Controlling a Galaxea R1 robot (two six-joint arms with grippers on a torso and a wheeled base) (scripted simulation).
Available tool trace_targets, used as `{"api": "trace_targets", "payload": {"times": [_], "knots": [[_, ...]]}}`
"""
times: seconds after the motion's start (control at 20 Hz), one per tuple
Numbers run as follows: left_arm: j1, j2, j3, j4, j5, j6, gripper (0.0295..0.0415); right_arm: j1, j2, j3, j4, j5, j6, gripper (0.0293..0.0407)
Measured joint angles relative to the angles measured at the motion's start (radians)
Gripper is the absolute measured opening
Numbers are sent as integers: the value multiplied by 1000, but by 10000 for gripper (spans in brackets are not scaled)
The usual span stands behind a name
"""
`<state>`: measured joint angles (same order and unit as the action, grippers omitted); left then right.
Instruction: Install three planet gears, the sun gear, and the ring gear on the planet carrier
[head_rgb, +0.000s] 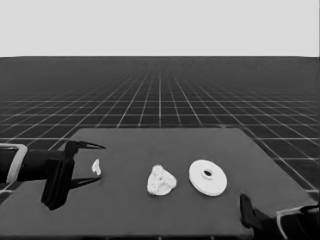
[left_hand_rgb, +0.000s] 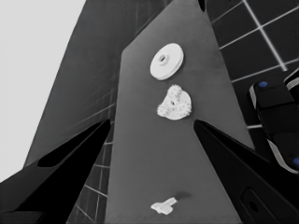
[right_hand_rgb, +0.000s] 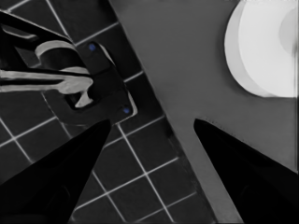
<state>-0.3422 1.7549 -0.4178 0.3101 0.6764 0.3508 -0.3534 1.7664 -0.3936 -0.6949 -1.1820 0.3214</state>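
The larger round part (head_rgb: 207, 177) lies flat just beside the gear cluster (head_rgb: 161, 180), which appears to hide the smaller round part. Judged step: seating the larger part on top. Approach it from above, grip its raised hub squarely, and lower it level. The left gripper (head_rgb: 95, 162), spread, waits beside the thin white piece (head_rgb: 96, 167). The right gripper (right_hand_rgb: 152, 126), spread, is parked near the larger part.

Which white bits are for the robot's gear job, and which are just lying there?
For the job: larger round part; clump of gears on the smaller round part.
Just lying about: thin white piece, beside the waiting left hand; right hand, parked.
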Motion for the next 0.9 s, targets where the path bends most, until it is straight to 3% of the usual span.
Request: {"api": "trace_targets", "payload": {"times": [0.05,0.1,0.15,0.3,0.5,0.6,0.65,0.9], "knots": [[0,0,0,0,0,0,385,308,232,-220,365,-213,418,396],[0,0,0,0,0,0,385,410,406,-490,487,-260,584,393],[0,0,0,0,0,0,385,425,506,-685,534,-286,646,389],[0,0,0,0,0,0,385,427,634,-956,581,-318,686,385],[0,0,0,0,0,0,385,425,669,-1031,590,-326,687,385],[0,0,0,0,0,0,385,294,695,-1091,482,-253,666,385],[0,0,0,0,0,0,385,264,705,-1114,461,-235,658,385],[0,0,0,0,0,0,385,229,721,-1150,435,-210,645,385]]}}
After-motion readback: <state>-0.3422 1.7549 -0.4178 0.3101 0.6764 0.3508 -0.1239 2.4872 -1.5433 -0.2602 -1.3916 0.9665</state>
